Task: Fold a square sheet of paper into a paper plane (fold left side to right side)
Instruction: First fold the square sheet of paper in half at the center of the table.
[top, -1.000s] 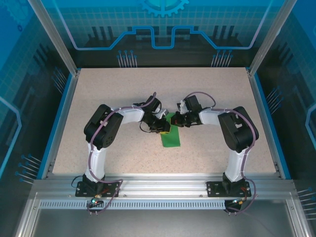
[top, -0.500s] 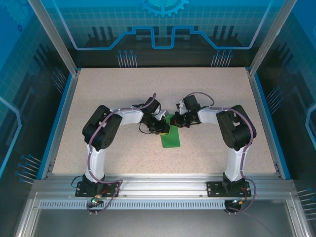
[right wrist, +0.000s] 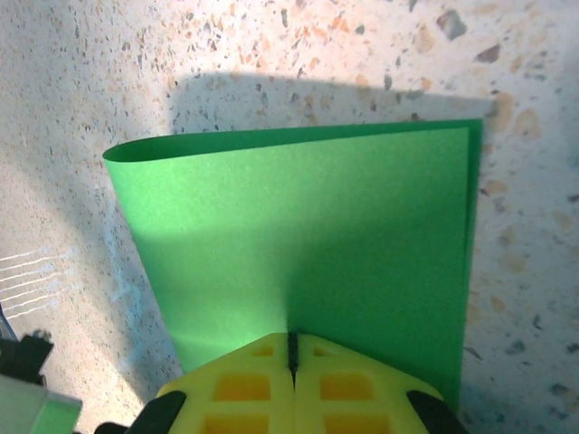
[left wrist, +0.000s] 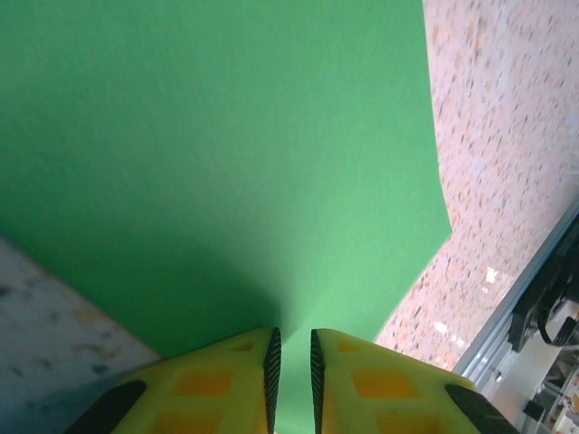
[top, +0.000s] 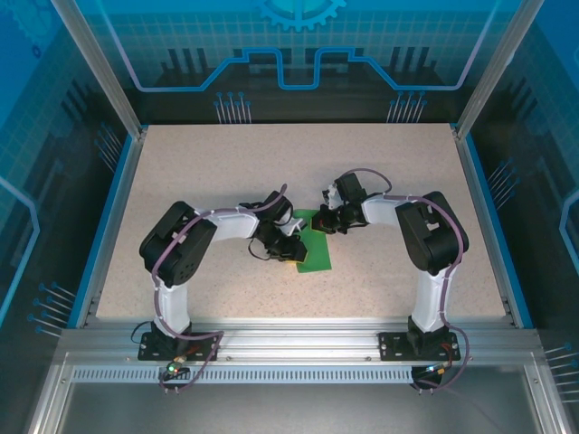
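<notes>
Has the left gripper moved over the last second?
Yes. The left gripper has moved over the green paper toward the table's near rail, and slightly leftward.

A speckled beige tabletop (top: pixel 380 172) lies inside a blue border (top: pixel 107 226) at its left and right sides. Along the near edge runs a ribbed aluminium rail (top: pixel 298 339). Slanted metal posts (top: pixel 95 63) rise at the far corners. The far wall panel (top: pixel 181 45) is blue with circuit lines and what looks like a gear emblem (top: pixel 298 9). Translucent blue side panels (top: pixel 36 181) close left and right. The light is bright and even.
</notes>
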{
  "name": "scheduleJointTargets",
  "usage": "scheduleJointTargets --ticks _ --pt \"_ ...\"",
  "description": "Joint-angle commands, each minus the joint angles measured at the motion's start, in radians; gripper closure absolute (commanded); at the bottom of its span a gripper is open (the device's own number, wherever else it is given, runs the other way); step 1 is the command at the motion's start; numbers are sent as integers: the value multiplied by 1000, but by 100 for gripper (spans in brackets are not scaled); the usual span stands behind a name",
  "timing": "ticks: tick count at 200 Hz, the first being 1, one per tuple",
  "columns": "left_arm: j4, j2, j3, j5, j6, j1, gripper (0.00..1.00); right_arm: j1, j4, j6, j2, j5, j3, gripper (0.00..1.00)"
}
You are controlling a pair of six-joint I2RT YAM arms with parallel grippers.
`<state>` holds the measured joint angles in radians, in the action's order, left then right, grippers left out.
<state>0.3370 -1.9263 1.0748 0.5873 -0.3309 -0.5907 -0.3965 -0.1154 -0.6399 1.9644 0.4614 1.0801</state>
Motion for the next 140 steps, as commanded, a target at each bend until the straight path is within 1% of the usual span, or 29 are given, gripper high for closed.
scheduleJointTargets --ticks 1,55,108,124,140 --pt "115 28 -35 -4 25 -39 80 11 -77 3 56 -75 -7 95" --pt "100 46 -72 -15 -10 -59 79 10 -73 5 53 -73 -11 95" --pt "106 100 -75 -16 2 -58 79 11 -71 5 48 -75 -14 95" --pt "107 129 -67 -12 -3 -44 78 10 -66 2 43 -72 -19 95" --pt "92 157 -51 -3 -23 -3 75 11 -57 -1 34 -73 -29 95"
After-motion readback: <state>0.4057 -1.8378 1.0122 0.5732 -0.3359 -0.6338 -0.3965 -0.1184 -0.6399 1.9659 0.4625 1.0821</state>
